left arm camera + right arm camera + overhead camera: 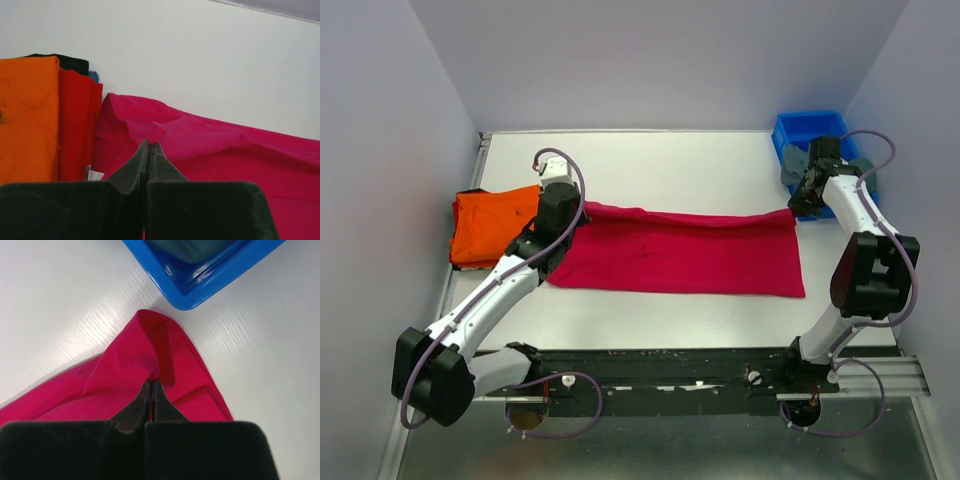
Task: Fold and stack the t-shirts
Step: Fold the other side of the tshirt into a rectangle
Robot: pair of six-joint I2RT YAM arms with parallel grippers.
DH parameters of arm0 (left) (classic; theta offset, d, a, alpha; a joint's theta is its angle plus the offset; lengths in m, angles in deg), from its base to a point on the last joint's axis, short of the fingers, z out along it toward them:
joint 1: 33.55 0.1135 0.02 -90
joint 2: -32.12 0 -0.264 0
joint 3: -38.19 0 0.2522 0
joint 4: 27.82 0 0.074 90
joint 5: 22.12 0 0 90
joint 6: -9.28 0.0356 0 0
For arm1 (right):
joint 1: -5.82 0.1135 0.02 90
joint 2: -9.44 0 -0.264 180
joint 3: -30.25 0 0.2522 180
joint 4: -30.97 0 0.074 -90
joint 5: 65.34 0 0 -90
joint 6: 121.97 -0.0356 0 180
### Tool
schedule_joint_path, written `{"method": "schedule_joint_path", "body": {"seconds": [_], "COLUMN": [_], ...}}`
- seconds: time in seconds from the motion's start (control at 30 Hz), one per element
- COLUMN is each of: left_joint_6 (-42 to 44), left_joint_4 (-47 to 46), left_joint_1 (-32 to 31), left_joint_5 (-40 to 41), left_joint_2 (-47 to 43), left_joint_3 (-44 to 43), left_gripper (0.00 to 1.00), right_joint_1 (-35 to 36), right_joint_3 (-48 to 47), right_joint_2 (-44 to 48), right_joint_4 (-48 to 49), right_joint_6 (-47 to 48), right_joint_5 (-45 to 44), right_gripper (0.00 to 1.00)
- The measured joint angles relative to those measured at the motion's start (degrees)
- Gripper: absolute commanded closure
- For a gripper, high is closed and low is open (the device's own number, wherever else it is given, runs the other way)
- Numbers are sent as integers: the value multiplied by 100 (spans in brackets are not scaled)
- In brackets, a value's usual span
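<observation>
**Both grippers pinch the far edge of the crimson-pink shirt**

The left gripper (pixel 148 145) has its fingers pressed flat together, tip to tip, with a sliver of pink cloth showing in the seam between them. It is clamped on the crimson-pink t-shirt (pixel 240 160) at that shirt's left far corner. The cloth rises in soft folds just ahead of the tips and runs off to their right. Just left of the fingers sits a small white label (pixel 95 175). Beyond it lies the red t-shirt (pixel 75 130), and the orange t-shirt (pixel 27 115) lies on top of that, farther left. A strip of dark cloth (pixel 67 61) peeks out at the far end of that pile.

The right gripper (pixel 152 381) is likewise clenched, its tips biting a raised fold at the shirt's right far corner. The pink cloth fans out to the left and toward the wrist. Ahead of the tips, a little apart from the corner, is the rim of the blue bin (pixel 210 290), on the white table (pixel 60 300).

From above, the pink shirt lies as a long band stretched between the two sets of fingers. Its near edge lies flat on the table. The grey-teal t-shirt (pixel 794 162) hangs over the bin's edge just beyond the right fingers.
</observation>
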Motion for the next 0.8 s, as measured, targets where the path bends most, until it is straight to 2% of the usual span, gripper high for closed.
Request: {"method": "schedule_joint_path", "body": {"seconds": [0.47,0.8], "left_joint_6": [-435,-782], "left_joint_4": [463,619], "left_joint_1": [-81,-225], "left_joint_5": [186,-98], "left_joint_2": [-649,-1099], "left_joint_3": [997,1572], "left_gripper": [100,100], "right_joint_1": [0,0], "right_joint_3": [643,1117], "right_joint_2": [52,57], "right_joint_4": [258,413], "right_joint_6": [-109,-127], "right_joint_5": [-166,-321], "right_gripper": [99,96]}}
